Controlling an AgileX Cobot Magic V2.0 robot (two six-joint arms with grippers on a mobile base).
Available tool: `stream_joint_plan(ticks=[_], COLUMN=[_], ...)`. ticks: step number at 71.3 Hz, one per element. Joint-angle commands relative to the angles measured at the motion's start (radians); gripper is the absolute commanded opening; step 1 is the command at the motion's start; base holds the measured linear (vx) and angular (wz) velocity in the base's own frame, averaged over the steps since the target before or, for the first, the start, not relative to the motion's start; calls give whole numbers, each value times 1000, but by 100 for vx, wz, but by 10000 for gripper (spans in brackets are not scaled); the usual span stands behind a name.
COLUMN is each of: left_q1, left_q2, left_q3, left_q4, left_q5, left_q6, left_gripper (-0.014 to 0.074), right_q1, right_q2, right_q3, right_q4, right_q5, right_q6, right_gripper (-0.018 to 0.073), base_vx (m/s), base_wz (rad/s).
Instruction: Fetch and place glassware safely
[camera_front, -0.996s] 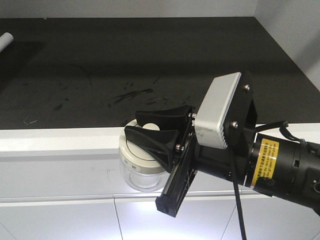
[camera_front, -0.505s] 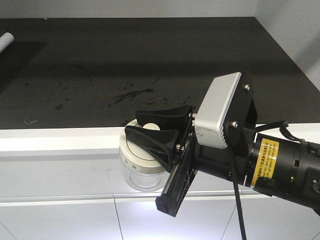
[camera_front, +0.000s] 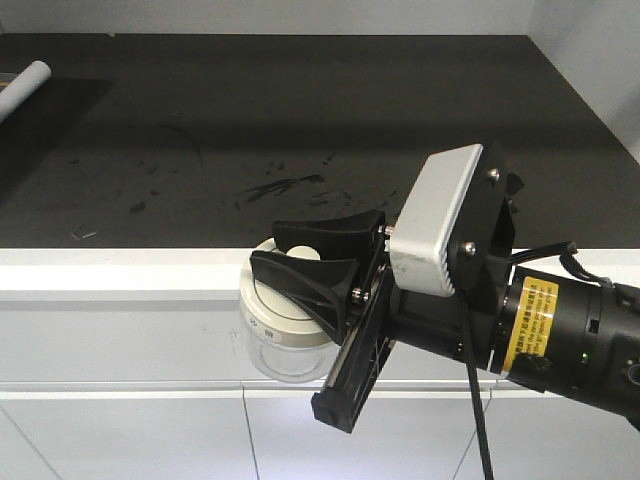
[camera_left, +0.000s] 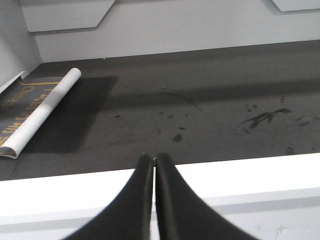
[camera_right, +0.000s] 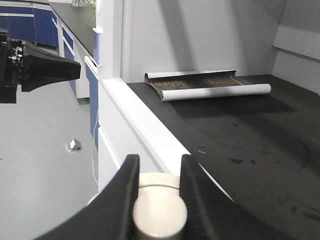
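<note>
right pincer (camera_front: 264, 246): narrowed onto the knob (camera_right: 160, 215) of the lid (camera_right: 159, 181), one finger on each side, jar gripped by it
jar (camera_front: 285, 352): clear glass with cream lid, upright, hung from the right pincer just in front of the white counter edge (camera_front: 120, 275); no support is seen under it
left pincer (camera_left: 153, 165): fingers pressed together, nothing held, pointed at the counter edge
counter top (camera_front: 330, 110): black, scuffed with dark marks, behind the jar
paper roll (camera_left: 42, 112): laid at the far left of the counter top, well apart from the jar
progress: fetch is judged done, as the jar is gripped and off any support; the carry over the edge and the set-down are judged left, release not yet made
</note>
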Motion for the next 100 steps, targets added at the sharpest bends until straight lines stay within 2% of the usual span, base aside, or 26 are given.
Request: stream_joint_plan(ticks=[1, 61, 100], left_q1=[-7, -7, -7], left_q2=[7, 7, 7], left_q3=[-25, -25, -25], left_q4=[-8, -8, -8], left_q5=[-68, -68, -68], left_q6=[-11, -11, -11], left_gripper=[-7, -7, -7], right_q1=[0, 0, 0], right_q2=[-27, -27, -27], right_q3=[-33, -33, -33], right_q4=[40, 40, 40], right_q5=[-52, -52, -52], right_q6=[0, 0, 0], right_gripper=[-3, -3, -3], base_vx=[-3, -3, -6], base_wz=[11, 15, 44])
